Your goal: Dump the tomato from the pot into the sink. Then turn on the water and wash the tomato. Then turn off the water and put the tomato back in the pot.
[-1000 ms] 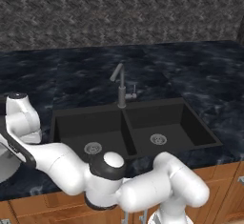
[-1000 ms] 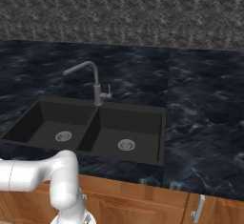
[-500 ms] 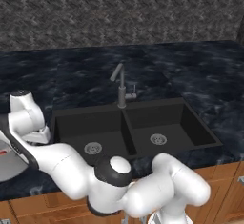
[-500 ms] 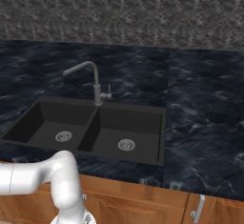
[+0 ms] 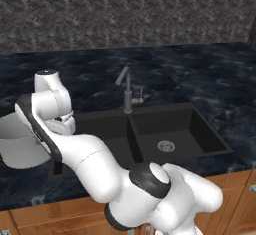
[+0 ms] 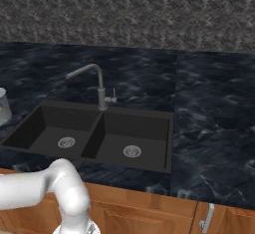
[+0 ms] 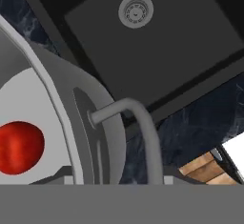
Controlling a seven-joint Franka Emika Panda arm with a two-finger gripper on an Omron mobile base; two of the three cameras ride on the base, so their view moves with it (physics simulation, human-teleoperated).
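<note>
The silver-grey pot hangs off the counter at the left of the black double sink, its edge just inside the right base view. My gripper is shut on the pot's loop handle, and its fingertips are hidden. In the hand view the red tomato lies on the pot's pale inside. Beyond the pot's rim, a sink basin with its silver drain lies below.
A grey faucet stands behind the sink's centre divider, its spout over the left basin. Dark marble counter surrounds the sink, with a stone wall behind and wooden cabinet fronts below.
The arm has swung up and to the right, lifting the pot off the counter toward the left basin. The pot's edge has come into the right base view.
</note>
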